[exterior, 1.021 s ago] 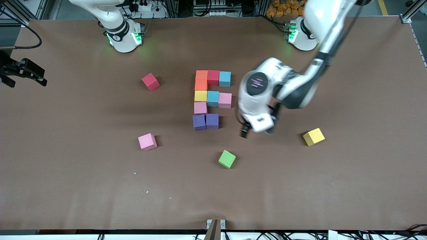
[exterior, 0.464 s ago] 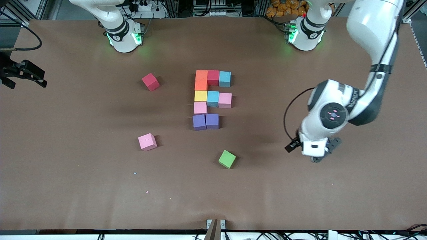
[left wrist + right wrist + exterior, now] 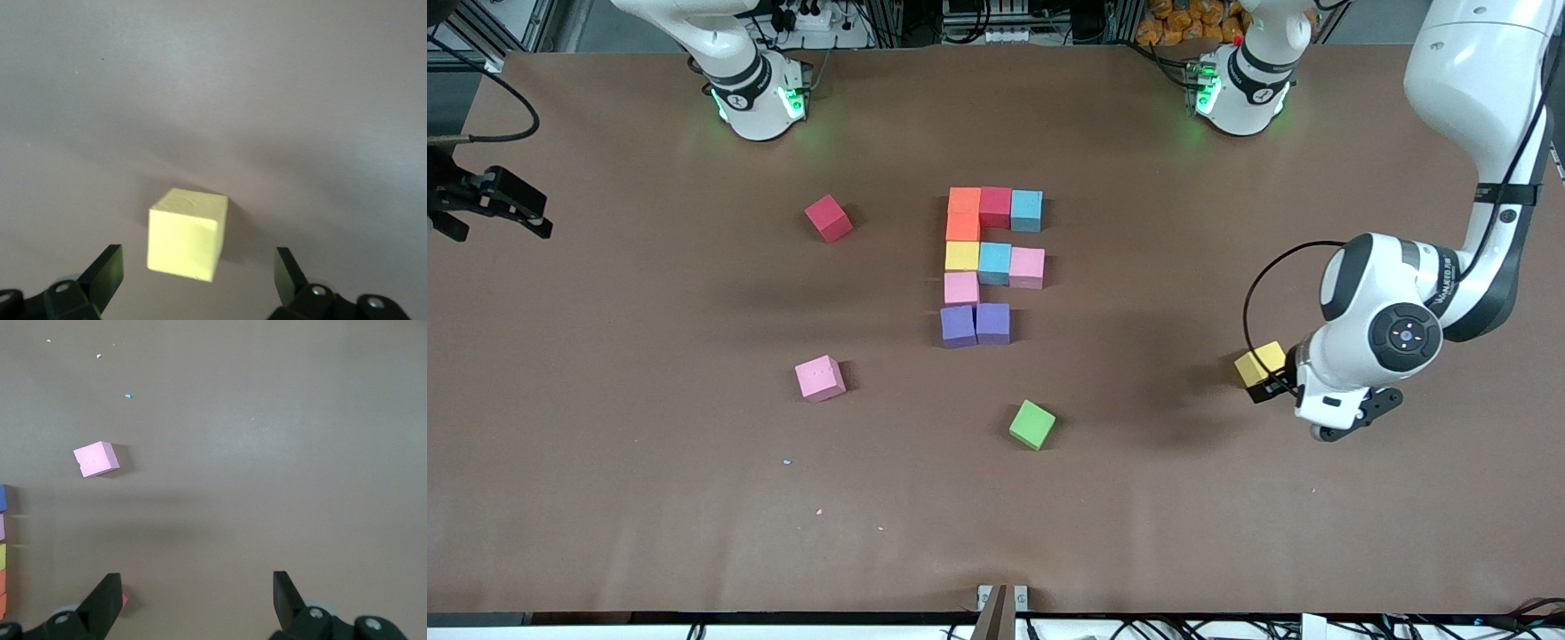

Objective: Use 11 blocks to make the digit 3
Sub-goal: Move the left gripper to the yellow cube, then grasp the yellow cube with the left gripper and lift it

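Note:
Several blocks (image 3: 993,263) stand packed together mid-table: orange, red, light blue, yellow, pink and purple. Loose blocks lie apart: a red one (image 3: 829,219), a pink one (image 3: 820,378) (image 3: 97,459) and a yellow one (image 3: 1260,363) (image 3: 187,233) toward the left arm's end. My left gripper (image 3: 1350,416) (image 3: 198,253) is open, well above the yellow block. In the left wrist view the block sits well below the fingertips, centred between them and untouched. My right gripper (image 3: 489,206) (image 3: 195,577) hangs open and empty, high over the right arm's end of the table.
A green cube (image 3: 1032,424) lies nearer the front camera than the packed blocks. Small specks (image 3: 787,462) dot the brown table (image 3: 649,533). Bare table lies between the packed blocks and the yellow block.
My left arm has swung from beside the packed blocks toward its own end of the table, to the loose yellow block. No block has moved. The right gripper has barely shifted.

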